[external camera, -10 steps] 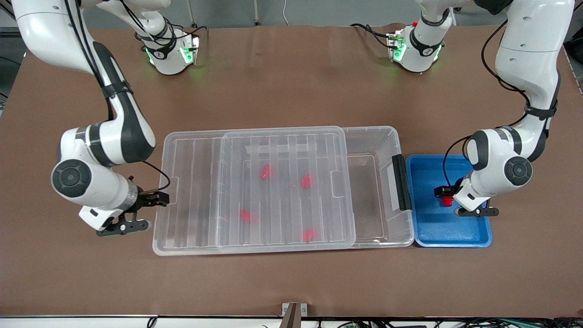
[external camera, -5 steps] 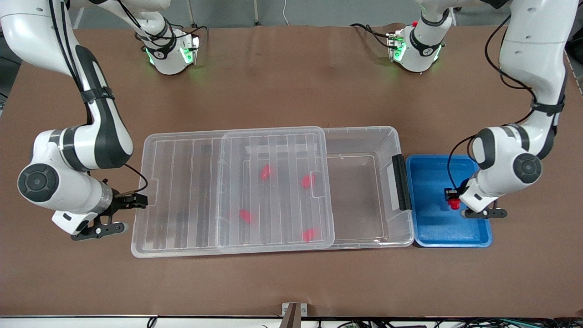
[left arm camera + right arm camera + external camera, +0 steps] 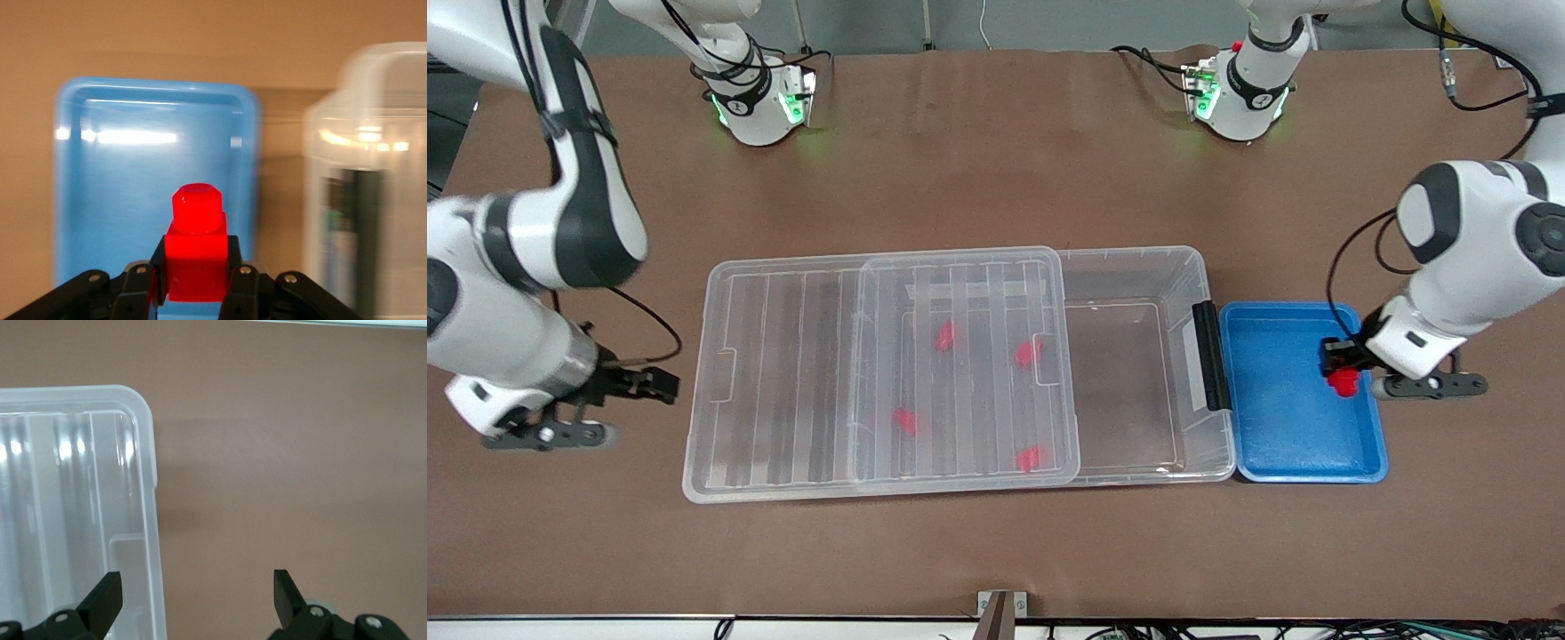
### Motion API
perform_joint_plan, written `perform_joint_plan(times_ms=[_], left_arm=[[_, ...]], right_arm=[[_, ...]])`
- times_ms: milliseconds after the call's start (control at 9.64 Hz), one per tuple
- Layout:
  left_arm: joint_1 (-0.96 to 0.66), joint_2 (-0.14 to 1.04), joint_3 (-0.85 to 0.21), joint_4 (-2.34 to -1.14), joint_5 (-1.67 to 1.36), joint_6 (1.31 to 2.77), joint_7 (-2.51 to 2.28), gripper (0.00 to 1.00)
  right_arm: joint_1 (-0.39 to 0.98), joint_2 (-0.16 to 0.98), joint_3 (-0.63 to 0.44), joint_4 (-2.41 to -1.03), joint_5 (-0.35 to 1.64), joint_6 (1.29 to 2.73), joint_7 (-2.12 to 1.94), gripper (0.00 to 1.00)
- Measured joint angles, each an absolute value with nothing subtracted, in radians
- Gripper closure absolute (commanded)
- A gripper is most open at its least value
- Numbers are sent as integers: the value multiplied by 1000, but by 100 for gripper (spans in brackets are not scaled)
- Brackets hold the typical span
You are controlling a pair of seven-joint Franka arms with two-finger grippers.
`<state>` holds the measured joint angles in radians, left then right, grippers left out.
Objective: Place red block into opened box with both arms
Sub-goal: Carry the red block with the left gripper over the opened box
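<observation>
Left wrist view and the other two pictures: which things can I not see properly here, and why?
- Left wrist view: the box and the blue tray are smeared by motion blur; only the red block in the left gripper is sharp.
- Front view: four small red blocks show only as fuzzy patches through the ribbed lid.
- Right wrist view: the lid is cut off by the picture's edge beside the open right gripper.

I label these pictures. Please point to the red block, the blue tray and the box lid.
red block (image 3: 196,253), left wrist view, its square body
blue tray (image 3: 1280,444), front view, bare floor
box lid (image 3: 783,382), front view, ribbed top
</observation>
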<state>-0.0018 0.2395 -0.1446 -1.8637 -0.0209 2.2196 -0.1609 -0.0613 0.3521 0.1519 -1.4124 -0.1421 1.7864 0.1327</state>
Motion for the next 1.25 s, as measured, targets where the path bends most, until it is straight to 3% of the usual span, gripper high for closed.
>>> perform_joint_plan(times_ms=[311,623,1142,1245], left_arm=[[-19,280,-320,-1817,56,2221,-404,100],[-29,457,-461,-1741,240,2234,-633,99],[-66,807,-517,-1600,428,2277,-760,96],[-73,837,-519,-1592,430,2299,-761,90]], right_arm=[[-53,114,18,-1434,-49,1551,129,0],[-43,-83,-64,-1601,-20,1524,102,0],[-44,-74,-107,-1590,-20,1544,31,0],[-43,-69,-107,-1582,-20,1535,30,0]])
